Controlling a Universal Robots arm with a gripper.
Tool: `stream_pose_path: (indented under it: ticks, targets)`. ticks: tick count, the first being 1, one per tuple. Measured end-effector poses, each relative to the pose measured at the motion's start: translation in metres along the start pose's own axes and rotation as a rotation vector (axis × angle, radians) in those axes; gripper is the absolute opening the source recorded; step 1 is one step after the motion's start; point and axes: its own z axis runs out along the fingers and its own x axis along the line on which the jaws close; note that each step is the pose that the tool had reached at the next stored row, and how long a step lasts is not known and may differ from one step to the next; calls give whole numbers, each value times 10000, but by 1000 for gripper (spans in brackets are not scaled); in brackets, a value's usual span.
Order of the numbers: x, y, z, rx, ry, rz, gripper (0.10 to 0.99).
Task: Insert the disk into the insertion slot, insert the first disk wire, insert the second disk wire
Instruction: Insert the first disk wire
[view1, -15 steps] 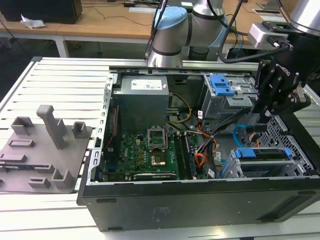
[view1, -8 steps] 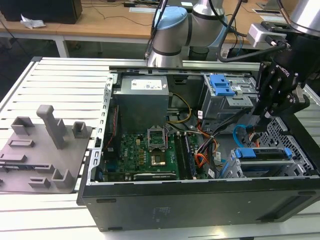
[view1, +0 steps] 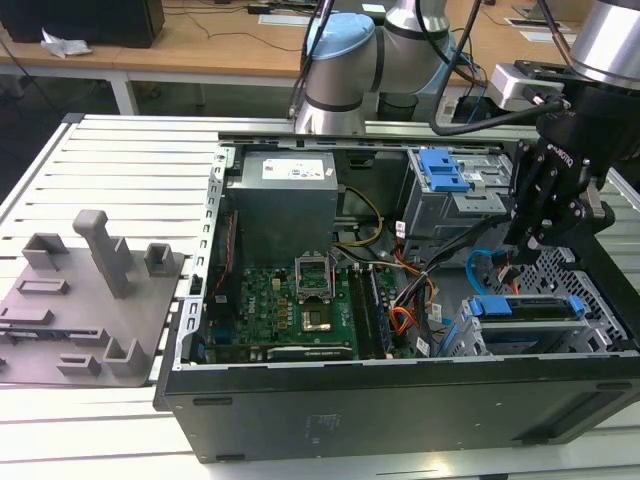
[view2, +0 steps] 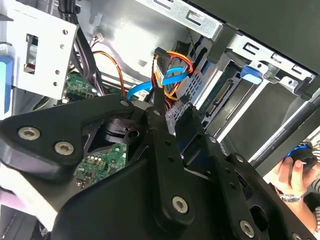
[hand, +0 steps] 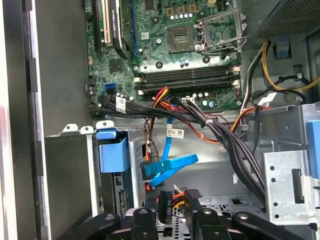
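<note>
The disk (view1: 525, 308), silver in its blue carrier, lies inside the insertion slot (view1: 457, 343) at the exterior view's right. Its blue carrier tab (hand: 112, 152) and connector end (view2: 222, 92) face my gripper (view1: 527, 240). In both wrist views my gripper (hand: 170, 201) is part open around a black connector (hand: 165, 205) of a disk wire with red, yellow and orange strands (view2: 172, 57), a short way off the disk's end. A blue flat disk wire (hand: 172, 165) hangs loose beside it, unplugged at this end.
The taller bay with a blue latch (view1: 440, 170) stands beside my gripper. A thick black cable bundle (hand: 220, 132) crosses above the motherboard (view1: 290, 300). A person's hand (view2: 292, 175) is outside the case. A grey fixture plate (view1: 80, 300) lies at the exterior view's left.
</note>
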Motion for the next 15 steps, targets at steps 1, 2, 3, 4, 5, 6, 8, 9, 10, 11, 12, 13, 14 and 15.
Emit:
stream_pose_path:
  ticks: [1, 2, 3, 4, 5, 6, 8, 9, 10, 11, 12, 13, 14, 15]
  targets:
    - [0, 0, 0, -1, 1, 0, 361]
    - [0, 0, 0, -1, 1, 0, 361]
    - [0, 0, 0, -1, 1, 0, 361]
    - [0, 0, 0, -1, 1, 1, 361]
    - [0, 0, 0, 0, 2, 1, 282]
    - [0, 0, 0, -1, 2, 1, 216]
    - [0, 0, 0, 0, 2, 0, 169]
    - [0, 0, 0, 0, 3, 0, 169]
    - [0, 0, 0, -1, 3, 1, 169]
    - [0, 0, 0, -1, 4, 1, 169]
    - [0, 0, 0, 0, 4, 1, 169]
    - [0, 0, 0, 0, 4, 0, 169]
    - [1, 0, 1, -2, -8, 0, 169]
    - [9, -1, 1, -12, -121, -7, 169]
